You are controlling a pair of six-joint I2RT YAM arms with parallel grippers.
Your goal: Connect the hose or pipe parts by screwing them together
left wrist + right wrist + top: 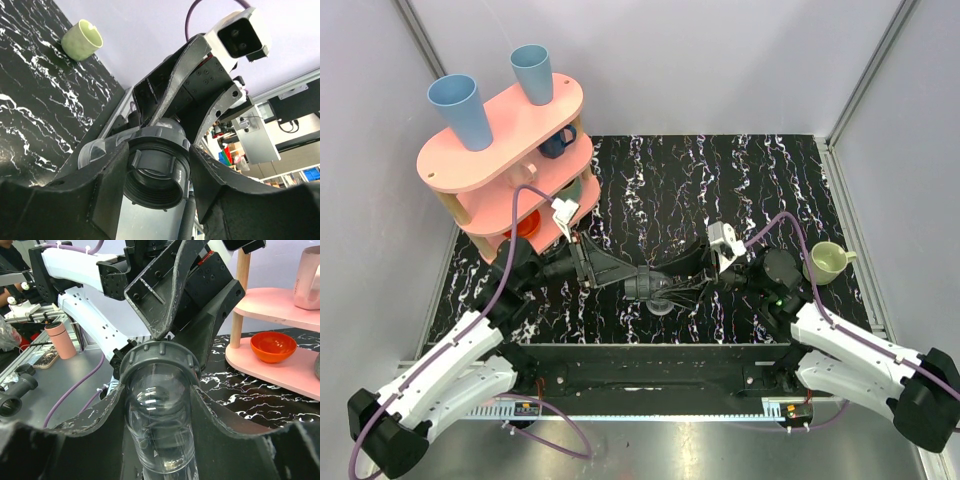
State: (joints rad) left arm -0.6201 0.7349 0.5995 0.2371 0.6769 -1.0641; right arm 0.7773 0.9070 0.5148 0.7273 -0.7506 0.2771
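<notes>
A dark grey threaded nut (156, 167) hangs above the middle of the marbled table (720, 180), where the two arms meet. My left gripper (157, 160) is shut on it, a finger pressed on each side. The nut (159, 354) caps the end of a clear plastic pipe part (160, 430). My right gripper (159, 410) is shut on that clear pipe, which stands between its fingers. From above, the nut (647, 283) sits between the left gripper (636, 281) and the right gripper (682, 282), with the clear pipe (661, 304) showing just below. How far the threads are engaged is hidden.
A pink tiered shelf (500, 140) stands at the back left, with two blue cups on top and an orange bowl (273, 346) on a lower tier. A pale green mug (828, 262) sits at the right, close to the right arm. Grey walls enclose the table.
</notes>
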